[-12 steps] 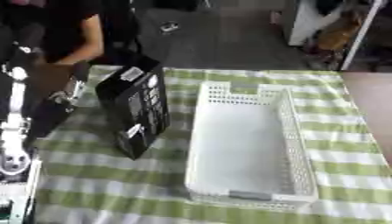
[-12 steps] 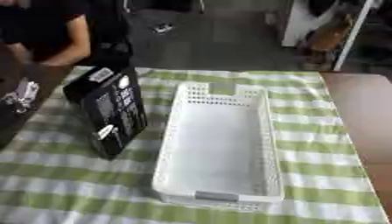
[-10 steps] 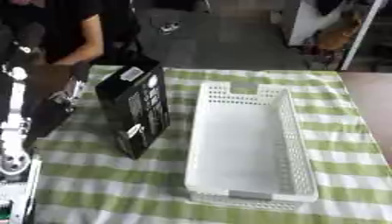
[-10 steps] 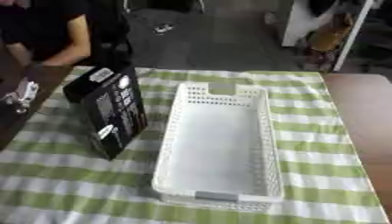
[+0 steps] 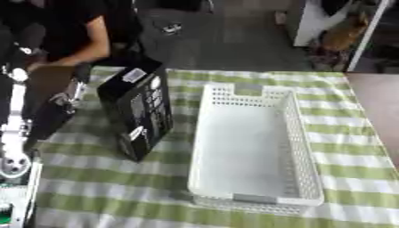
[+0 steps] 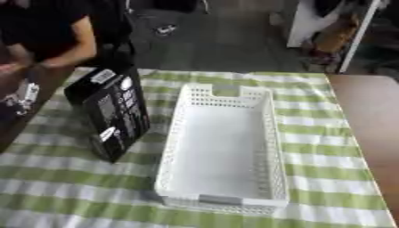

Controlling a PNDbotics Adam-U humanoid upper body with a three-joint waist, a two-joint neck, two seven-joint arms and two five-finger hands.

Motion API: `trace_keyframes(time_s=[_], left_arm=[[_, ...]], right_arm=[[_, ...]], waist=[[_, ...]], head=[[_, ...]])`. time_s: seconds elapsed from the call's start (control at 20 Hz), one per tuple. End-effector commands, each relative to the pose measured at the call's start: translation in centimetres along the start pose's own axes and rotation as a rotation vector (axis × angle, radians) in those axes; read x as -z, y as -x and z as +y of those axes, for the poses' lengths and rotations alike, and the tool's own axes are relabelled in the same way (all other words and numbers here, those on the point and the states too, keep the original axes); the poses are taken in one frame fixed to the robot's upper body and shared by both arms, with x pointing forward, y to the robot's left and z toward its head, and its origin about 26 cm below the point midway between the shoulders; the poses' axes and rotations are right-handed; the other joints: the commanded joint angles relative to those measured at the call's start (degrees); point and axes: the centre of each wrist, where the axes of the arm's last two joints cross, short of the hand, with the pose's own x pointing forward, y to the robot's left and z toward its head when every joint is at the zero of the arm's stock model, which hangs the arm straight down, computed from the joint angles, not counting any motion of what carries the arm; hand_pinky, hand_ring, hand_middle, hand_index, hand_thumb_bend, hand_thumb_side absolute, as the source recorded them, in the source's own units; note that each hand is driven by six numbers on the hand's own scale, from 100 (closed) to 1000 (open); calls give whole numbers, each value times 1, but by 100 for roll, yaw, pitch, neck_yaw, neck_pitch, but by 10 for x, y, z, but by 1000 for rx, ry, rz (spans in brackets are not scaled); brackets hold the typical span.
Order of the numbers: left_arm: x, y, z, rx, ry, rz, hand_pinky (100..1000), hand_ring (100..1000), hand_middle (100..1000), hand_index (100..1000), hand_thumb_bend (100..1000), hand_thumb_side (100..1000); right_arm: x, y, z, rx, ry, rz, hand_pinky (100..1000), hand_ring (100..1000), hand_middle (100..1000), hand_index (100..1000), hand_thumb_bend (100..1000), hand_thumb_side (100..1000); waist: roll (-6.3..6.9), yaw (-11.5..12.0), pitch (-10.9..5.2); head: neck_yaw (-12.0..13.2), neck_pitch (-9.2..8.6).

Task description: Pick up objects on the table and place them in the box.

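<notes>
1. Compared with half a second ago, almost nothing has moved: the black box (image 5: 140, 113) stands at the same place left of the white basket (image 6: 221, 147), and only the arm of the person behind the bench has moved a little.
2. I see the black box standing on its narrow end and leaning a little, on the green and white checked cloth (image 5: 101, 191) of the bench. It is just beside the basket's left wall; they do not touch.
3. White labels show on the box's top and on its lower front.
4. I see nothing inside the basket, only its white floor.
5. My left hand (image 5: 64, 99) shows at the left edge, near the box but apart from it. It holds nothing that I can see, and I cannot tell how far its fingers are open.
6. My right hand shows in no view.
</notes>
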Motion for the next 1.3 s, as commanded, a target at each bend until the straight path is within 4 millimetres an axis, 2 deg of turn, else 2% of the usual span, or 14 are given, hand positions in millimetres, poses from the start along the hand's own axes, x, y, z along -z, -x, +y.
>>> trace_keyframes(time_s=[0.05, 0.5, 0.85, 0.9, 0.95, 1.3], left_arm=[[6, -6, 7, 17, -11, -35, 891, 941, 980, 978, 1000, 727], [4, -6, 5, 25, 4, -20, 889, 941, 980, 976, 984, 727], [-9, -3, -3, 19, 78, 27, 887, 942, 983, 974, 940, 765], [-10, -2, -4, 17, 88, 35, 887, 942, 983, 974, 948, 699], [-13, -1, -5, 18, 101, 48, 887, 942, 984, 973, 930, 773], [-25, 9, -17, 23, 173, 105, 885, 943, 987, 972, 904, 798]], right_arm=[[6, -6, -3, -8, -2, -30, 754, 810, 850, 964, 100, 745], [5, -5, -3, -9, -3, -26, 755, 811, 851, 964, 100, 744], [5, -5, -3, -9, -4, -25, 755, 811, 851, 964, 100, 744], [5, -5, -3, -8, -4, -25, 755, 811, 851, 964, 100, 744], [5, -5, -3, -8, -4, -25, 755, 811, 851, 965, 100, 744], [5, -5, -3, -7, -5, -24, 755, 811, 851, 965, 100, 743]], waist=[[-3, -3, -59], [-4, -1, -55], [-10, -1, -43], [-10, -1, -43], [-11, 0, -41], [-16, 3, -37]], head=[[58, -95], [65, -91], [70, -96], [72, -95], [72, -97], [79, -100]])
